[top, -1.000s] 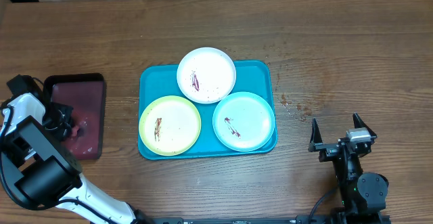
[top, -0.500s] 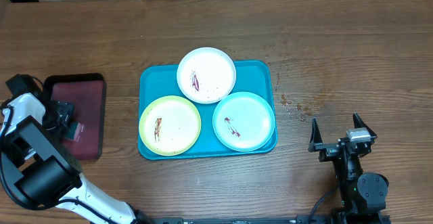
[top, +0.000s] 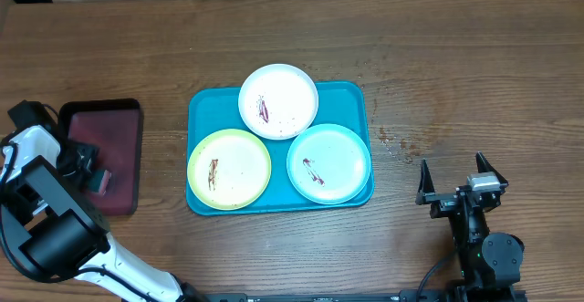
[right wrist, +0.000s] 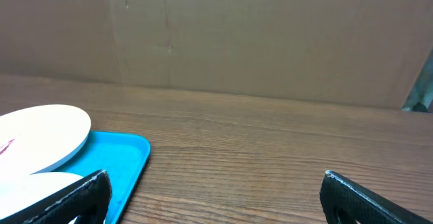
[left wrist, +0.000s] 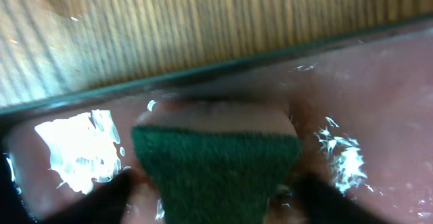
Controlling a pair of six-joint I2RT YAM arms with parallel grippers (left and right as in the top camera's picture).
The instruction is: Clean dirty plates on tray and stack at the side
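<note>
Three plates lie on the turquoise tray (top: 203,106), each with dark red smears: a white plate (top: 278,100) at the back, a yellow-green plate (top: 229,168) front left, a mint plate (top: 328,162) front right. My left gripper (top: 89,172) hangs over the maroon tray (top: 119,119), far left of the plates. Its jaws are open, and a green-faced sponge (left wrist: 216,163) lies between the dark fingers (left wrist: 101,197) with gaps on both sides. My right gripper (top: 453,176) stands open and empty over bare wood, to the right of the turquoise tray (right wrist: 122,160).
The maroon tray's floor (left wrist: 379,82) is wet and shiny around the sponge, and its dark rim runs just beyond it. A brown cardboard wall (right wrist: 270,41) closes the far side of the table. Small red specks (top: 392,142) dot the wood right of the turquoise tray.
The left gripper's jaws have spread apart from shut, and the sponge now lies loose between them on the maroon tray. The right arm and the plates have not moved.
</note>
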